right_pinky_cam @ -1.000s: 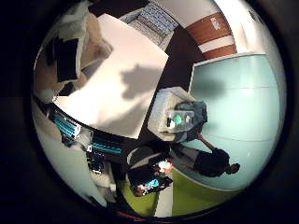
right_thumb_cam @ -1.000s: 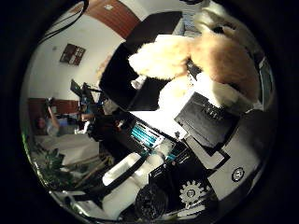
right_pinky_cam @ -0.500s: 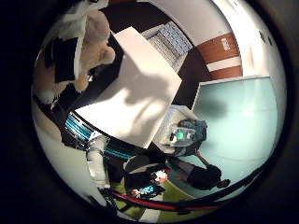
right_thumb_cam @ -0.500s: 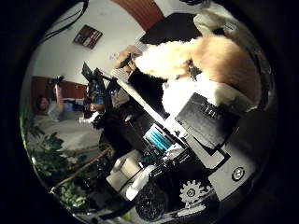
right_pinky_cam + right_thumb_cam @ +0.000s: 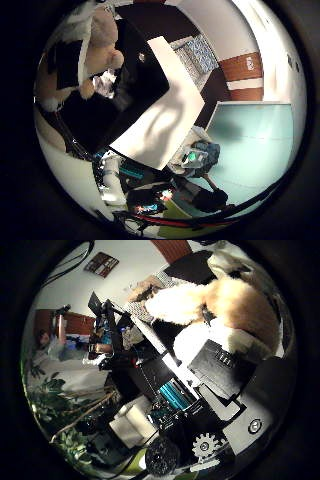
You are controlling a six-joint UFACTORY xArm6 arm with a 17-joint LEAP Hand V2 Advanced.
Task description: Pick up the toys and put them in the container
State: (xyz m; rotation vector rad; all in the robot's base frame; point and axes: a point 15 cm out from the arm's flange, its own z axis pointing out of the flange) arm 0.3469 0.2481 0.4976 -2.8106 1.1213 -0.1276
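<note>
Right thumb side palm view is largely filled by a fluffy cream-and-tan plush toy (image 5: pixel 235 305), which sits tight against the palm, with the black-and-white fingers (image 5: pixel 220 372) of the right hand (image 5: pixel 225 390) curled round its pale underside; a thin dark part crosses the fur where cream meets tan. Seen from the little finger side, the same toy bulges past a black finger segment (image 5: pixel 67 62), so the hold closes on it from both sides. The hand is raised clear of the white rectangular tabletop (image 5: pixel 165 125), with the palm tilted so that one camera looks down on the table and the other out across the room towards a leafy green plant (image 5: pixel 55 405). A dark open-topped box-like container (image 5: pixel 135 85) lies on the tabletop just beside the held toy, its rim running along the table's white surface. Beyond the table's far corner, pale teal flooring (image 5: pixel 255 145) stretches away.
</note>
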